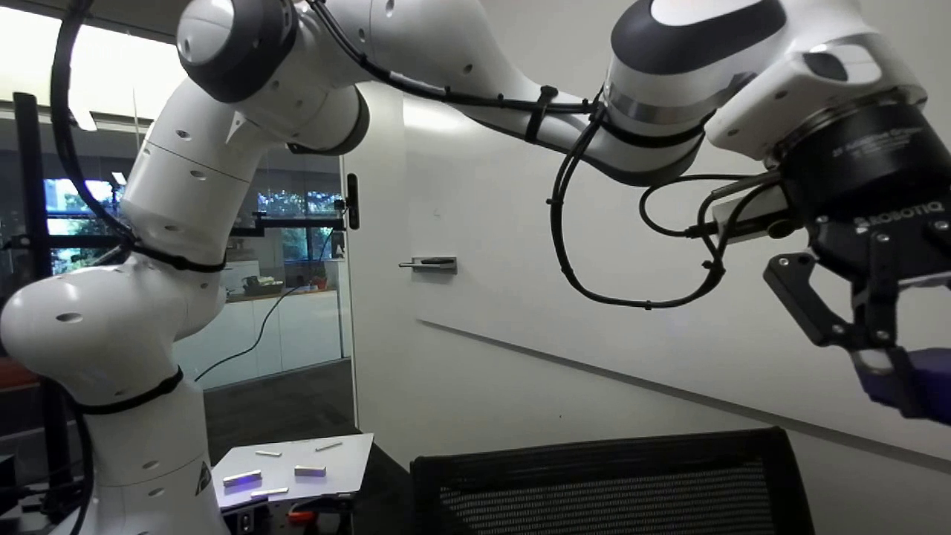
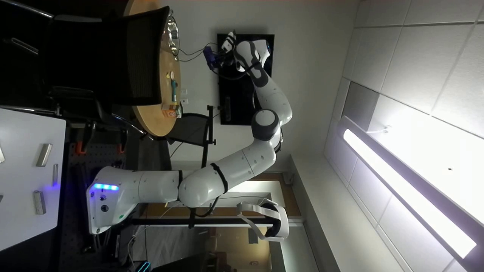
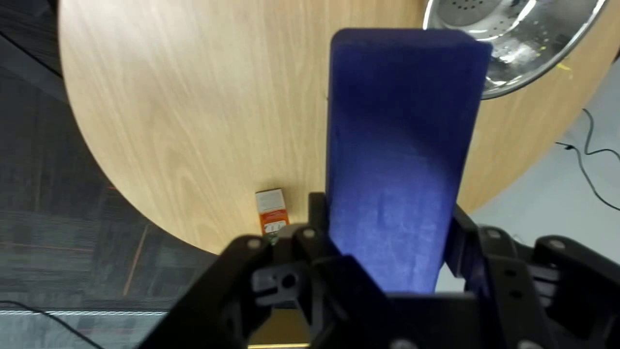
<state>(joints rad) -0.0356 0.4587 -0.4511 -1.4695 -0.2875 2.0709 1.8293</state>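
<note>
The black two-fingered pincer (image 3: 391,213) held a long, dark-blue block with flat faces (image 3: 402,155), its black fingers (image 3: 317,211) set against the two long sides near one end, spread only as far as the block's width. The block hung in the air above a round, pale-wood bench (image 3: 169,121), apart from its top. In the wrist view, the block's far end hid part of the rim of a shiny, round metal bowl with small holes (image 3: 533,48), which rested on the bench. A small orange-and-white box (image 3: 273,215) also rested there, near the bench's edge; the pincer hid part of it. In an exterior view, a slim teal object (image 2: 174,90), too small to identify, lay on the bench between bowl and box, with a pale round piece (image 2: 172,75) just beside it. A black mesh-backed chair (image 2: 145,60) stood by the bench. In both exterior views, small silver metal bars (image 1: 310,471) lay on a flat white board (image 2: 22,200) near the base of the white jointed arm (image 2: 242,164). Behind the arm, a rectangular black wall screen (image 2: 242,102) showed in an exterior view, as did a white strapped headset (image 2: 280,223) near a dark post (image 2: 170,221).
</note>
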